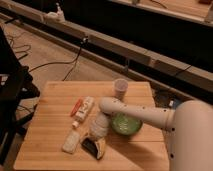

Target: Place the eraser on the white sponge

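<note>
**A:** Status check. Where is the gripper?

**B:** The gripper is low over the front of the wooden table. It hangs from the white arm, which reaches in from the right. It points down at the eraser.

**A:** Jaw state?

**B:** Closing.

**A:** Location of the eraser?

**B:** It is at the front of the table, directly under the gripper. It looks tilted, not flat, and one dark end shows on the left. It is just beside the white sponge, on the sponge's right side, and not on top of it.

**A:** And the sponge?

**B:** It lies flat and uncovered, with nothing resting on it.

**A:** Other items nearby?

**B:** A green bowl sits close on the right. A paper cup stands at the back. An orange-red marker and a white tube lie behind the sponge.

**A:** Progress assessment?

**B:** My judgement is that the approach to the eraser is complete and the grasp is unconfirmed. What remains is a short carry to the left, the placement on the sponge and the release. The placement is not yet done.
</note>
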Available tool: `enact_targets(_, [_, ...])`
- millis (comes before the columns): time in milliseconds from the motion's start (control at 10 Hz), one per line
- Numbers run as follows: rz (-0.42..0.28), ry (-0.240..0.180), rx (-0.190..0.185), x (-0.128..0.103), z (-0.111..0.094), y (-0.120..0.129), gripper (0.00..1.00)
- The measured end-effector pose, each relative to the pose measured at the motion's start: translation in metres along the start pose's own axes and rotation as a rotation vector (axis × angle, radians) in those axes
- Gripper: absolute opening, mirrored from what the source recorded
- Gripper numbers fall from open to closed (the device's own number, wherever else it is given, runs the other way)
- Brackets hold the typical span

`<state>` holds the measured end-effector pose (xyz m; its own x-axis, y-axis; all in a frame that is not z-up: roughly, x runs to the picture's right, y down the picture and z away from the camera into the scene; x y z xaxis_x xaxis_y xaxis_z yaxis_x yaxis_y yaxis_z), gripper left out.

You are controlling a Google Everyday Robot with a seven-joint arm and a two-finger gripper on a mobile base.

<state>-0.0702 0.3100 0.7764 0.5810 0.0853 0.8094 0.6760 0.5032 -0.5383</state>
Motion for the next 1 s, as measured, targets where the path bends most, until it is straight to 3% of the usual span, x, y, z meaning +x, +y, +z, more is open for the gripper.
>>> enact_targets(100, [0.002,0.023,0.026,0.002,-0.009,-0.001,0.12])
enact_targets(300, [-0.003,0.049,0.065,0.000,-0.023,-0.003,0.01])
enact_targets(700, [-0.046,0.106,0.184,-0.010,-0.065,-0.017,0.00])
enact_targets(1000, [-0.070,0.107,0.271,-0.023,-0.090,-0.037,0.00])
